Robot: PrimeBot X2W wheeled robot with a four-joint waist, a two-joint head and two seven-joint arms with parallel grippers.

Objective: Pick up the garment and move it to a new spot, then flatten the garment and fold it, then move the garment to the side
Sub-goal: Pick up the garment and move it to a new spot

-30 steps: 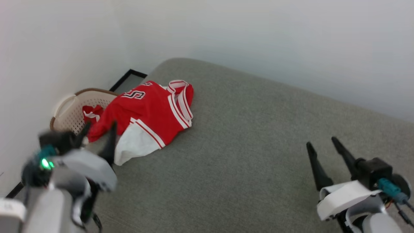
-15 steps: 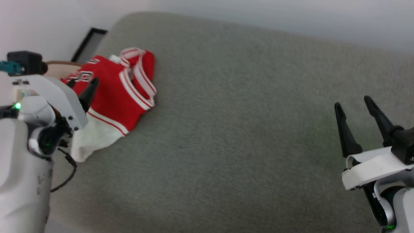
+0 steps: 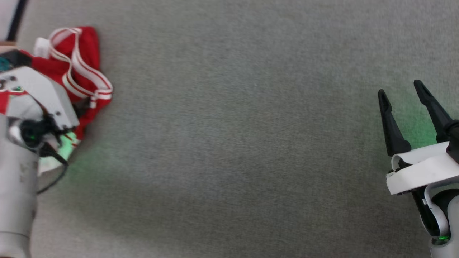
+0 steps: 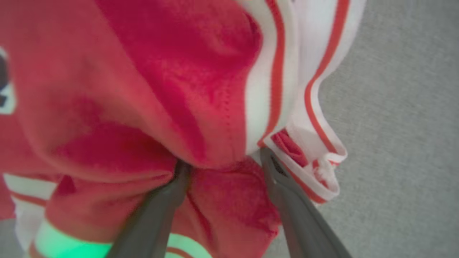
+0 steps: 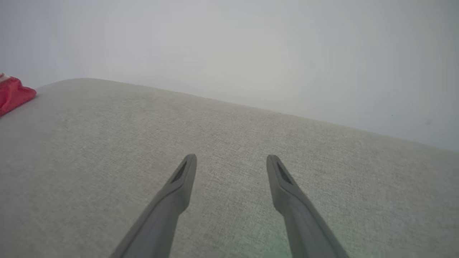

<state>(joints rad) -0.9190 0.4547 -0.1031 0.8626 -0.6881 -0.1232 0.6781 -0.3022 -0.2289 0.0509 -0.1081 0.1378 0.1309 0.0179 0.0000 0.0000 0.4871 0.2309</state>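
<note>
Left tool (image 4: 223, 163), short of the jersey (image 4: 143, 71) a second ago, now straddles its red fold, fingers (image 4: 161, 208) spread, nothing clamped. Jersey lies bunched at left of the grey cushion (image 3: 251, 143); right tool (image 3: 400, 89), likewise spread and empty, well apart.

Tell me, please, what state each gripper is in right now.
Left gripper: open, fingertips pushed into the garment, not yet closed on it.
Right gripper: open, holding nothing.
</note>
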